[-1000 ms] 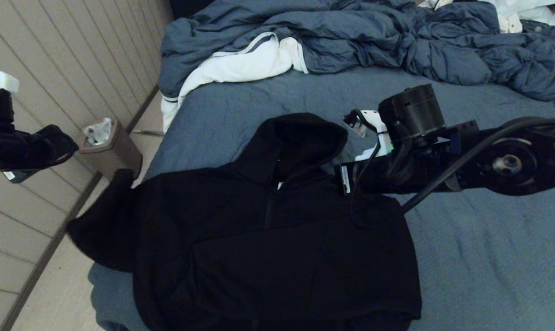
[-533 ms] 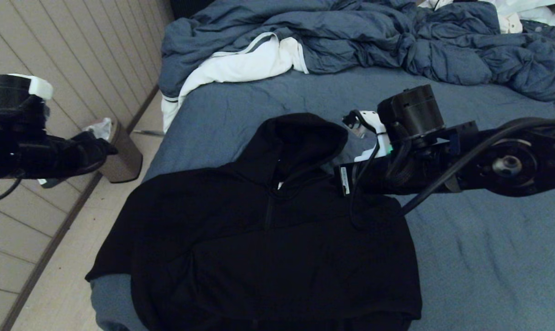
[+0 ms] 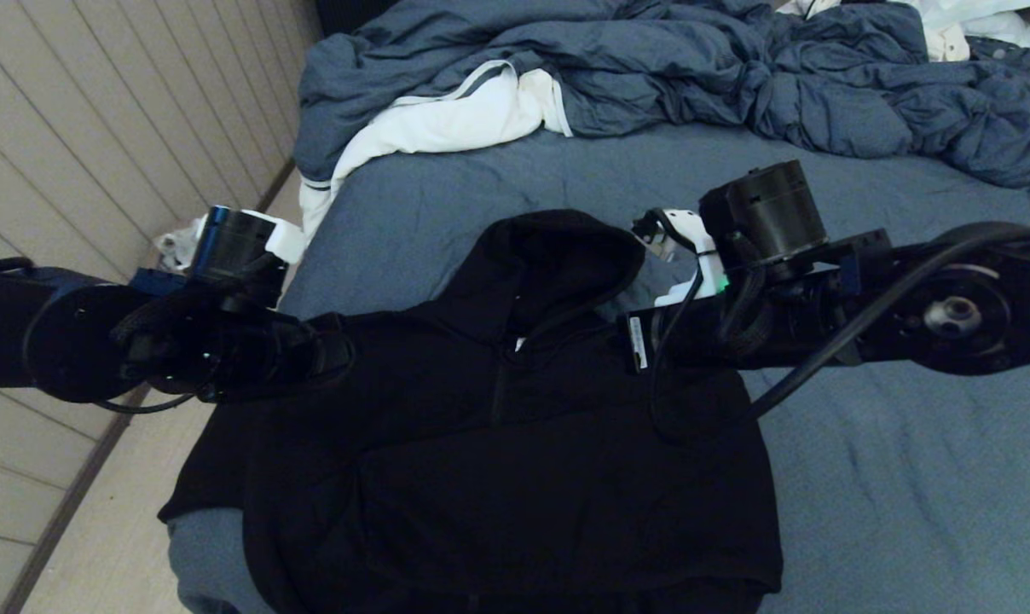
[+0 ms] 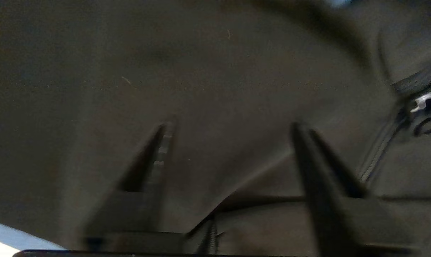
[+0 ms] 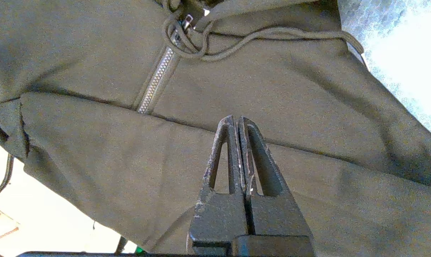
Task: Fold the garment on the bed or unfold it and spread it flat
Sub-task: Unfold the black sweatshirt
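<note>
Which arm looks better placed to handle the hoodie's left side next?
Left, probably. The left claw is open, hanging over the hoodie at its left shoulder, near the part draping off the bed edge. The right claw is shut, empty, above the chest near the zipper.

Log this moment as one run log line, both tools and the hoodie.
left tool: open, over hoodie left shoulder | right tool: shut, empty, above hoodie chest | hoodie: front up on bed, zipped
</note>
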